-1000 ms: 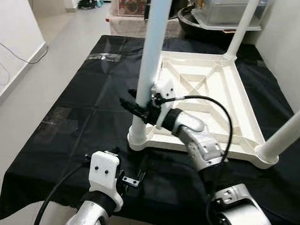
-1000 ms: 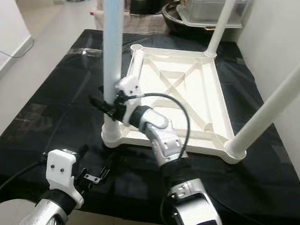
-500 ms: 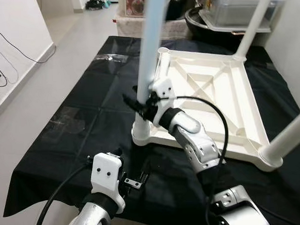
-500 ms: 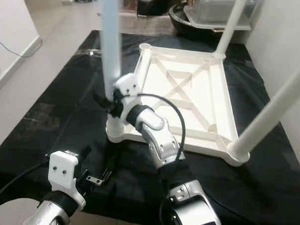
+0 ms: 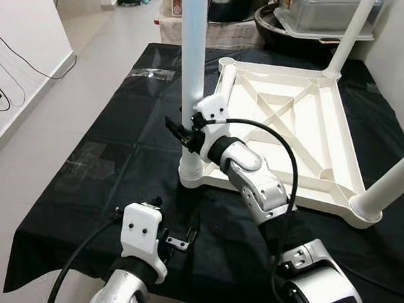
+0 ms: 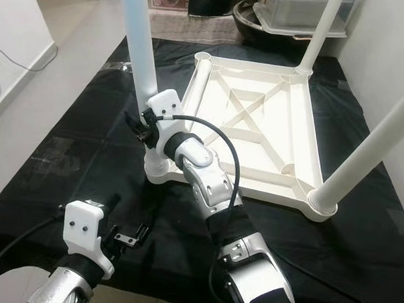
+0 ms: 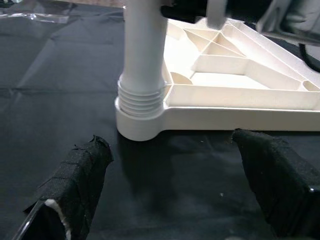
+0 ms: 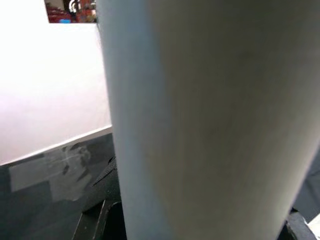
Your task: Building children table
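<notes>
The upturned white plastic child's tabletop (image 5: 302, 130) lies on the black sheet (image 5: 108, 149) on the work table. The right hand (image 5: 182, 134) is clamped low on the smooth pale plastic tube leg (image 5: 192, 58) standing in the near corner socket (image 7: 142, 117). It looks light, stiff and slippery, so gripping near the threads seems wise. The left hand (image 7: 175, 185) hovers nearby, fingers apart.

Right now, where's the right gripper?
In the left eye view the right gripper is closed around the near-left table leg, low on it, just above its socket in the upside-down tabletop on the black sheet.
</notes>
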`<state>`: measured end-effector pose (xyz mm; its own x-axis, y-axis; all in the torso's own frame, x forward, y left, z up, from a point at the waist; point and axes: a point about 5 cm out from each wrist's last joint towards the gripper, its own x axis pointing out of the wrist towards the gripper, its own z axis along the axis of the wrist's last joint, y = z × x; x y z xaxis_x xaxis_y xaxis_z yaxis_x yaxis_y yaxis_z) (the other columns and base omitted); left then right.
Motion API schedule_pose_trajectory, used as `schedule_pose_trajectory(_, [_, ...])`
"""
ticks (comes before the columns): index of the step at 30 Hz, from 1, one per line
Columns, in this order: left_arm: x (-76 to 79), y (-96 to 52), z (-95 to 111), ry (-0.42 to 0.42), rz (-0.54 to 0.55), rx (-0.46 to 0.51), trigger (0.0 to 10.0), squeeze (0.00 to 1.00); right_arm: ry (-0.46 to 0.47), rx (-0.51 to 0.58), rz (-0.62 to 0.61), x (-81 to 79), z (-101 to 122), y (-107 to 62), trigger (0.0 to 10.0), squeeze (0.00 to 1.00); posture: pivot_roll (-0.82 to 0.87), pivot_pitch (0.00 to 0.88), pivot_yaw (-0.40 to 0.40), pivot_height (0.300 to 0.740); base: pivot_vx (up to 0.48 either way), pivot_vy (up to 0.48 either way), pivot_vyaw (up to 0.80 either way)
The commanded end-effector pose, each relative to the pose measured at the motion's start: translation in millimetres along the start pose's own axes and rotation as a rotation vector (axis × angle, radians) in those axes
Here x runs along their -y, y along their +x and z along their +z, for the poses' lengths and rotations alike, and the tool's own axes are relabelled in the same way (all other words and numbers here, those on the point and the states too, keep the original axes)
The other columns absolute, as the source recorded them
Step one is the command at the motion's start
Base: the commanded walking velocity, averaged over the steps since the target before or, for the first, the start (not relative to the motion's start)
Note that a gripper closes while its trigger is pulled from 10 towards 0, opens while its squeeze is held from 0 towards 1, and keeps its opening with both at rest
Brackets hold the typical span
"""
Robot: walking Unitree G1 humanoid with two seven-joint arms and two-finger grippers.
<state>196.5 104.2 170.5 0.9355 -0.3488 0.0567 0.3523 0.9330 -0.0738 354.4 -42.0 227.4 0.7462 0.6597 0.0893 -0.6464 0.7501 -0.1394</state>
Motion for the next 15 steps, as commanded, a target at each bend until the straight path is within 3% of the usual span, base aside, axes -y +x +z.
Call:
schedule_pose_trajectory(1, [-1.6, -0.7, -5.6, 0.002, 0.004, -0.024, 10.0, 0.00, 0.108, -0.392, 0.016, -7.0, -80.2, -20.1, 10.0, 0.00, 0.13, 0.187, -0.086, 0.740, 0.000, 0.000, 0.00])
schedule_pose_trajectory(5, [-3.0, -0.4, -6.2, 0.004, 0.006, -0.023, 10.0, 0.00, 0.108, -0.437, -0.093, 6.4, -85.9, -22.6, 10.0, 0.00, 0.13, 0.181, -0.085, 0.740, 0.000, 0.000, 0.00])
schedule_pose_trajectory(6, [-3.5, -0.2, -6.4, 0.005, 0.007, -0.023, 10.0, 0.00, 0.125, -0.443, -0.152, 12.6, -86.8, -23.2, 10.0, 0.00, 0.13, 0.181, -0.085, 0.740, 0.000, 0.000, 0.00])
schedule_pose_trajectory(8, [-5.2, 1.1, -6.4, 0.009, 0.011, -0.020, 10.0, 0.00, 0.204, -0.403, -0.392, 29.6, -85.5, -26.7, 10.0, 0.00, 0.13, 0.179, -0.085, 0.740, 0.000, 0.000, 0.00])
schedule_pose_trajectory(12, [-5.6, 1.5, -6.5, 0.010, 0.011, -0.019, 10.0, 0.00, 0.222, -0.394, -0.449, 32.3, -85.8, -29.0, 10.0, 0.00, 0.12, 0.175, -0.086, 0.740, 0.000, 0.000, 0.00])
schedule_pose_trajectory(15, [-7.0, 2.1, -6.4, 0.016, 0.014, -0.018, 10.0, 0.00, 0.290, -0.371, -0.513, 29.0, -88.4, -33.4, 10.0, 0.00, 0.13, 0.173, -0.084, 0.740, 0.000, 0.000, 0.00])
